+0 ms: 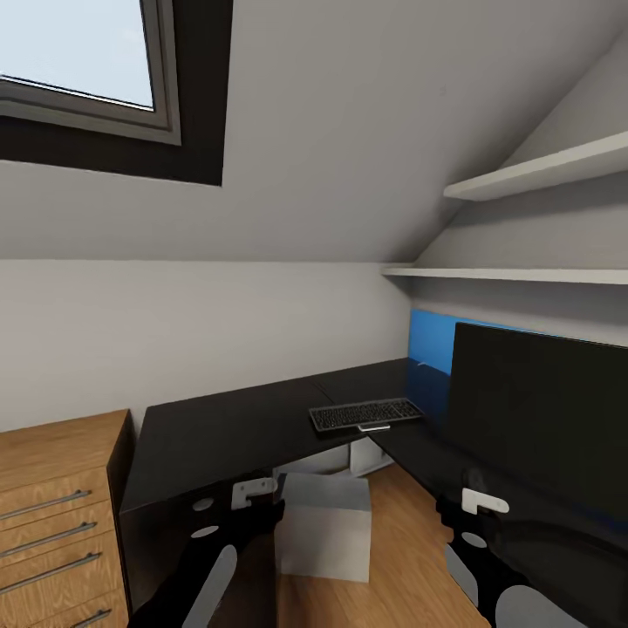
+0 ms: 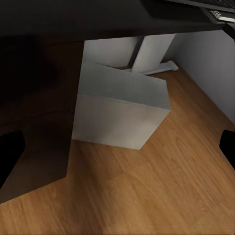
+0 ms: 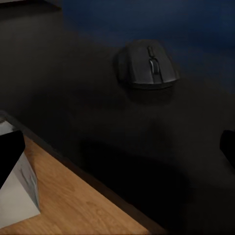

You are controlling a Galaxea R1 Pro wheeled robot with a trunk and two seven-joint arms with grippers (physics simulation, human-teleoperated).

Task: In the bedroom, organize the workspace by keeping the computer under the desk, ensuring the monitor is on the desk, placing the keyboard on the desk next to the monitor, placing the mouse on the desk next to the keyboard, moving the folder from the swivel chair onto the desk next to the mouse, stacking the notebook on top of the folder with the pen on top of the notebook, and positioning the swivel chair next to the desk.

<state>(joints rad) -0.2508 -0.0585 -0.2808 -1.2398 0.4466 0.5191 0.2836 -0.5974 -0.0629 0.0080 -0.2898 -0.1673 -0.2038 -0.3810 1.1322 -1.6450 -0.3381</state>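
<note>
The keyboard (image 1: 366,415) lies at the inner corner of the surface (image 1: 227,427), the monitor (image 1: 541,410) along its right arm, the mouse (image 3: 147,65) nearby. The computer (image 1: 323,523) stands on the floor by the surface's edge. Both sets of fingers spread apart, holding nothing.

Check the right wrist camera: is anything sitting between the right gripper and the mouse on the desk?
Nothing visible does. The mouse lies alone on the bare black desk top ahead of the right gripper, whose finger and its opposite stand wide apart. The stretch of desk between them looks bare.
</note>
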